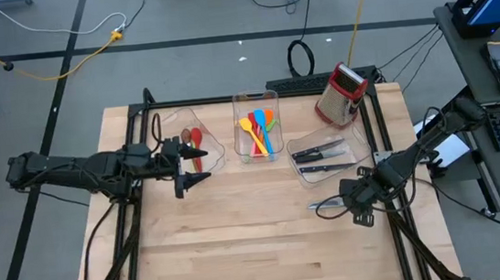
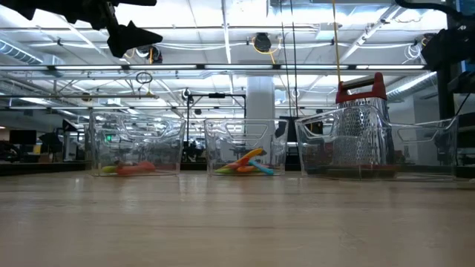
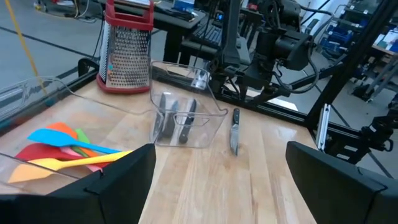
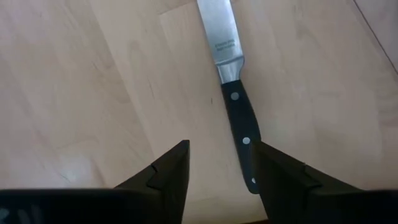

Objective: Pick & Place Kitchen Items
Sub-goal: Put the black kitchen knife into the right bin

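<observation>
A black-handled knife [image 1: 328,204] [image 4: 239,118] lies flat on the wooden table [image 1: 241,242], just in front of the right clear bin [image 1: 353,141]. My right gripper [image 1: 356,205] [image 4: 221,177] hangs over the handle's end, pointing down, open, with the handle between its fingers and nearer one of them. It touches nothing. My left gripper [image 1: 199,165] [image 3: 217,186] is held level and open by the left bin [image 1: 215,157], which holds a red and a brown spoon [image 1: 193,138]. The middle bin [image 1: 239,100] holds coloured spatulas [image 1: 258,132]. More knives [image 1: 318,154] lie in the right bin.
A red-topped metal box grater [image 1: 342,94] stands at the table's far right, behind the right bin. A black frame [image 1: 384,145] runs along the table's sides. The near half of the table is bare wood.
</observation>
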